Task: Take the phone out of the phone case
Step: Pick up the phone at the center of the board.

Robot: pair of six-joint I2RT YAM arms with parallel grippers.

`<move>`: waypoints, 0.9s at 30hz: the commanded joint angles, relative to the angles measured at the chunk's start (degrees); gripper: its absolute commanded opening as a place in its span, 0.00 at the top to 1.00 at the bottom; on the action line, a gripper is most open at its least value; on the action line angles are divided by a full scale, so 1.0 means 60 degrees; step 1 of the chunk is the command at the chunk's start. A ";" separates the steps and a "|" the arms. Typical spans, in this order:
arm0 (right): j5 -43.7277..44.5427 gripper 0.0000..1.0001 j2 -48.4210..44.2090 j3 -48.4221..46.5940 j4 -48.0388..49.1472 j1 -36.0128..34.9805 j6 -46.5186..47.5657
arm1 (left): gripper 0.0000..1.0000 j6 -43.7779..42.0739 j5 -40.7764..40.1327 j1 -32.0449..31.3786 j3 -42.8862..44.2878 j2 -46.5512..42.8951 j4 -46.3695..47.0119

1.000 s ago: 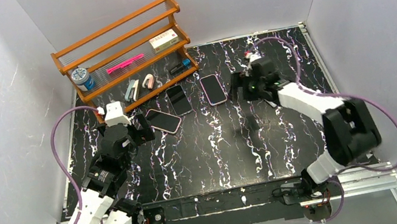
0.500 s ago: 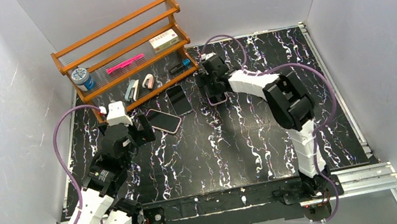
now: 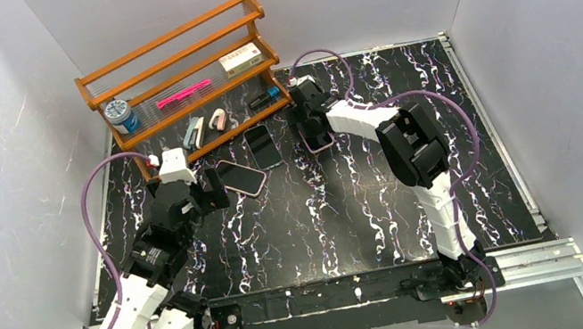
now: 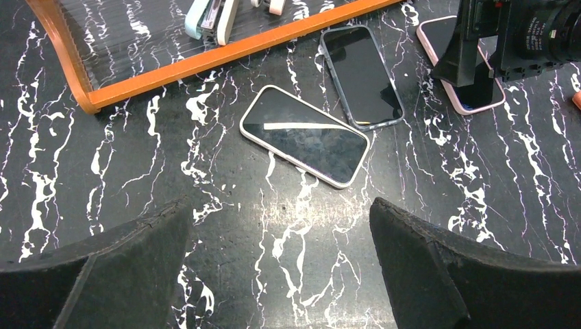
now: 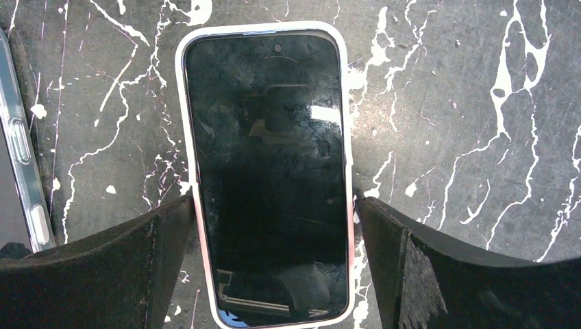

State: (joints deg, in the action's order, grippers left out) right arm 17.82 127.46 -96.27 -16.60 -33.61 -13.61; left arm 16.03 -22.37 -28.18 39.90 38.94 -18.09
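I've got the right gripper (image 5: 274,223) wide, straddling the phone (image 5: 267,171), in its case (image 5: 260,28), just in front of the rack's (image 4: 240,49) right end; left gripper (image 4: 279,214) wide, empty, before the rack's left end

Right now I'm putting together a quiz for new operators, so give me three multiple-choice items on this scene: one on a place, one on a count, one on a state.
1. Where is the right gripper?
A) over the rack's top shelf
B) over the rightmost phone
C) parked by its own base

2. How many phones lie on the table?
A) two
B) three
C) five

3. How does the left gripper stand?
A) open, holding nothing
B) shut on a phone
C) shut on a stapler

Answers:
1. B, its fingers straddle that phone on both sides.
2. B, the left phone and the middle phone lie beside the rightmost one.
3. A, its fingers are spread wide with only table between them.
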 commanded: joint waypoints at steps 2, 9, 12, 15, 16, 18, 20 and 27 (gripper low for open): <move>-0.0316 0.01 0.0264 -0.0251 -0.0277 0.0034 0.0520 | 0.02 -0.0107 0.0133 0.0054 0.0232 0.0071 0.0006; -0.0582 0.04 0.0825 -0.0472 -0.0641 0.0028 0.0503 | 0.02 -0.0014 0.0315 0.0054 0.0256 0.0425 0.0011; -0.0383 0.13 0.0723 -0.0270 -0.0812 0.0023 0.0350 | 0.02 0.0072 0.0801 0.0054 0.0352 0.0857 -0.0040; -0.0336 0.28 0.0283 0.0318 -0.0889 0.0020 0.0225 | 0.02 0.0294 0.1400 0.0054 0.0674 0.1440 -0.0258; -0.0376 0.34 0.0047 0.0628 -0.0799 -0.0004 0.0189 | 0.02 0.0356 0.1621 0.0054 0.0768 0.1602 -0.0289; -0.0469 0.47 -0.0469 0.1337 -0.0515 -0.0034 0.0067 | 0.02 0.0495 0.2021 0.0054 0.0903 0.1841 -0.0303; -0.0587 0.58 -0.1039 0.2067 -0.0224 -0.0075 -0.0069 | 0.02 0.0769 0.2245 0.0054 0.1024 0.2035 -0.0300; -0.1880 0.84 -0.3122 0.4665 0.1323 -0.0297 -0.0803 | 0.02 0.1963 0.3216 0.0054 0.1560 0.3066 -0.0327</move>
State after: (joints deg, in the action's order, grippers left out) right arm 12.49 113.86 -75.00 -9.34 -34.04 -14.87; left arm 23.38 -8.69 -28.18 46.46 55.11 -19.07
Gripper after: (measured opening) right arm 0.786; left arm 0.981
